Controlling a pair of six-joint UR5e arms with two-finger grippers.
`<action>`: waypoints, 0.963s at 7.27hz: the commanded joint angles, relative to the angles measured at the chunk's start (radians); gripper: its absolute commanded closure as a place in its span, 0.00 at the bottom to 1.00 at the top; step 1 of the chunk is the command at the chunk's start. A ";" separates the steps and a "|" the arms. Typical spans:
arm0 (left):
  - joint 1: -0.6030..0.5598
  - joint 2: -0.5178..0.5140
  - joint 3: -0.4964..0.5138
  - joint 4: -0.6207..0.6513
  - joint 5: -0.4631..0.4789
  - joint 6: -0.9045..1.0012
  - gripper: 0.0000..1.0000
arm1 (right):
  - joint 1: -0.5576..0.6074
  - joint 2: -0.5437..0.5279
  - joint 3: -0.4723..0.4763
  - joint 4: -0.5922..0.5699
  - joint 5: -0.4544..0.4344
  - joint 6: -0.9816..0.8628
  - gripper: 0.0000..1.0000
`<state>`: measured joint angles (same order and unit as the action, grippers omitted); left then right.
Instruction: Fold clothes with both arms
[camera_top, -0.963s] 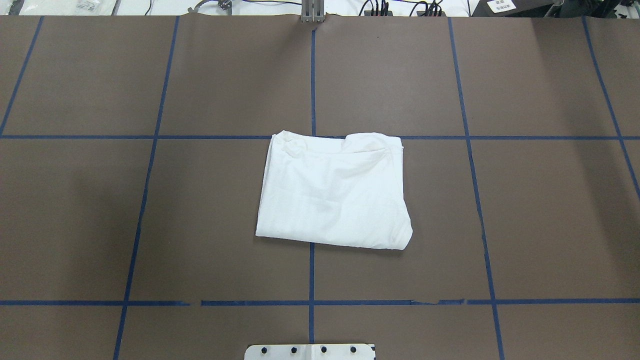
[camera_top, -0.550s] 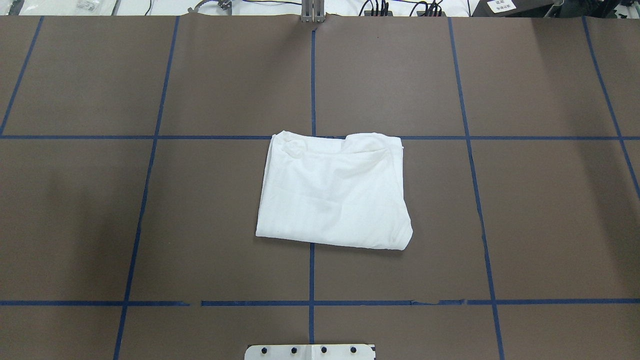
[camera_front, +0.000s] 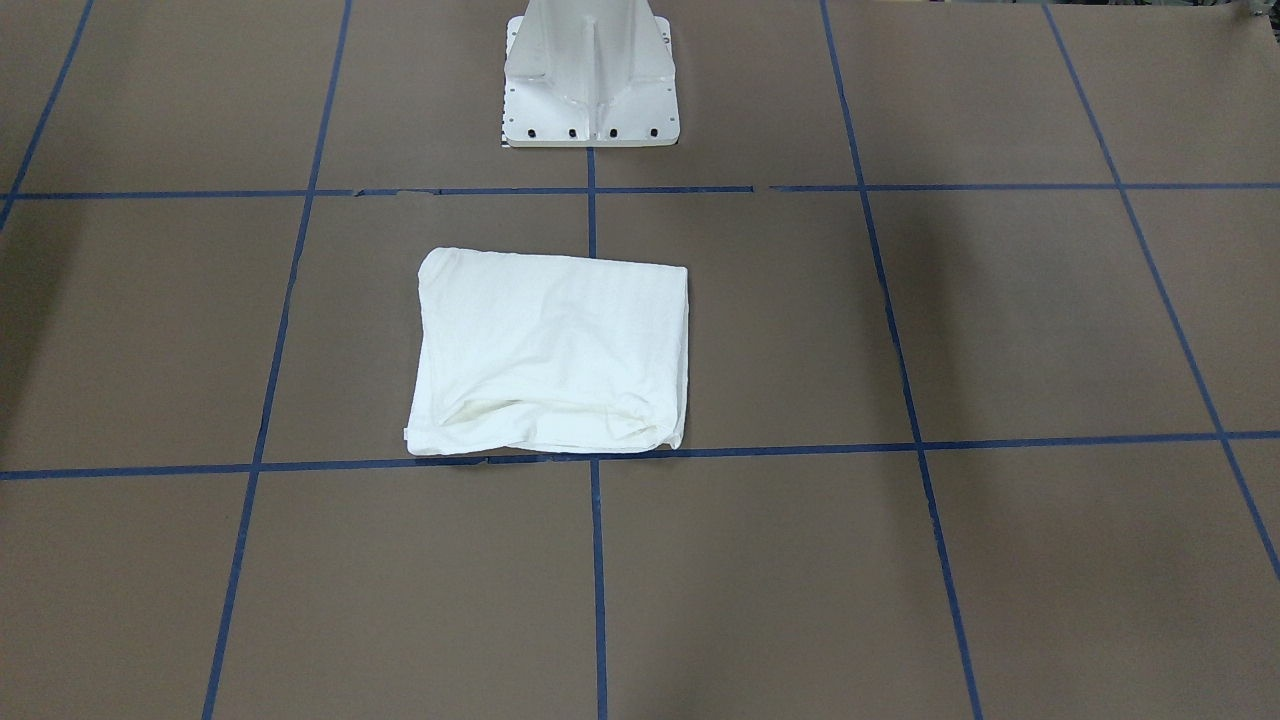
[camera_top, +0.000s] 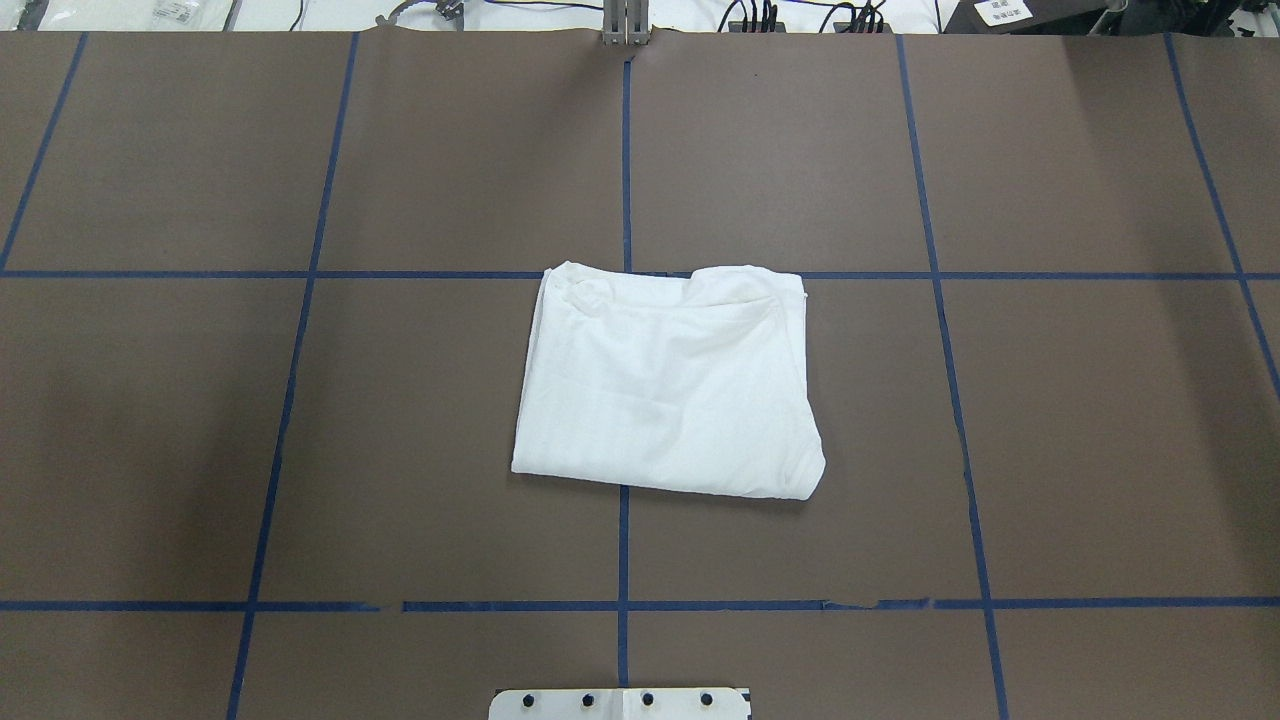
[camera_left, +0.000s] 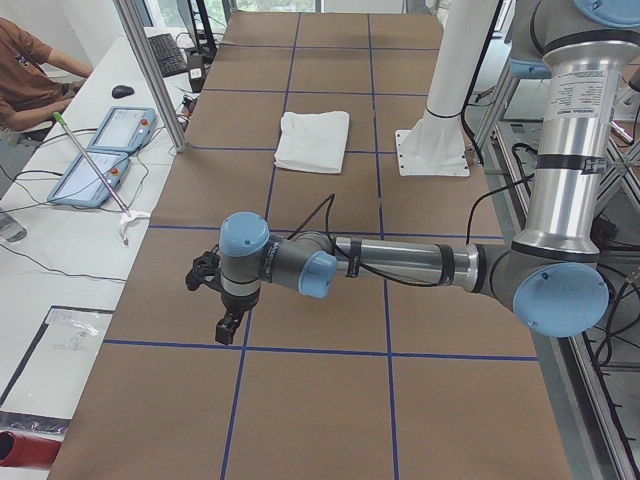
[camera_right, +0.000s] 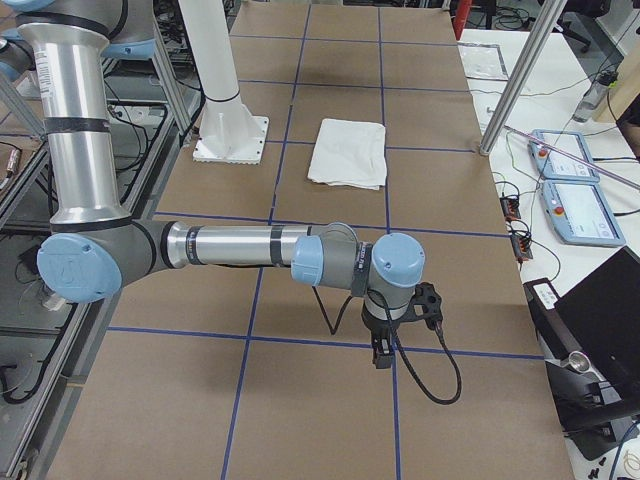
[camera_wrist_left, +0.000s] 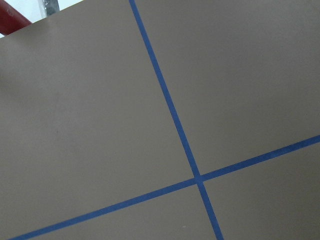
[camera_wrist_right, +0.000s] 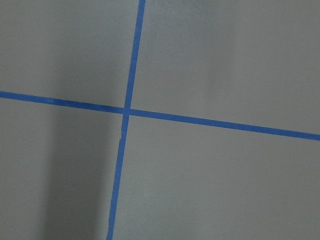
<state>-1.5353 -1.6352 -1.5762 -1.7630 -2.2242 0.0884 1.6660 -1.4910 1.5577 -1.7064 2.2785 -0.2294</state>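
Since it's limp, light cloth, I reckon the shirt (camera_top: 665, 385) will sag if pinched mid-panel, so grab the stacked layers at two corners. One shirt, a folded white rectangle mid-surface (camera_top: 1000, 450). Two arms: left tool (camera_left: 224, 328) and right tool (camera_right: 381, 352) hang well apart from it, and I can't tell if they're released or clenched.

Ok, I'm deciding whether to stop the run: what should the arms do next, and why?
Probably nothing beyond parking: the shirt already lies as a compact folded rectangle on the table, plain side up, and the left gripper and right gripper hang over the table's ends, far from it.
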 joint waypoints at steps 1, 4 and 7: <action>-0.005 0.001 -0.022 0.114 -0.005 0.008 0.00 | 0.000 -0.002 -0.001 -0.001 0.009 0.047 0.00; -0.005 0.011 -0.024 0.120 -0.048 0.011 0.00 | -0.011 -0.026 -0.011 0.008 0.033 0.058 0.00; -0.005 0.011 -0.024 0.119 -0.049 0.013 0.00 | -0.079 -0.028 -0.002 0.071 0.027 0.189 0.00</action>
<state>-1.5396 -1.6246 -1.5998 -1.6440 -2.2726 0.1008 1.6220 -1.5180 1.5518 -1.6812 2.3072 -0.1162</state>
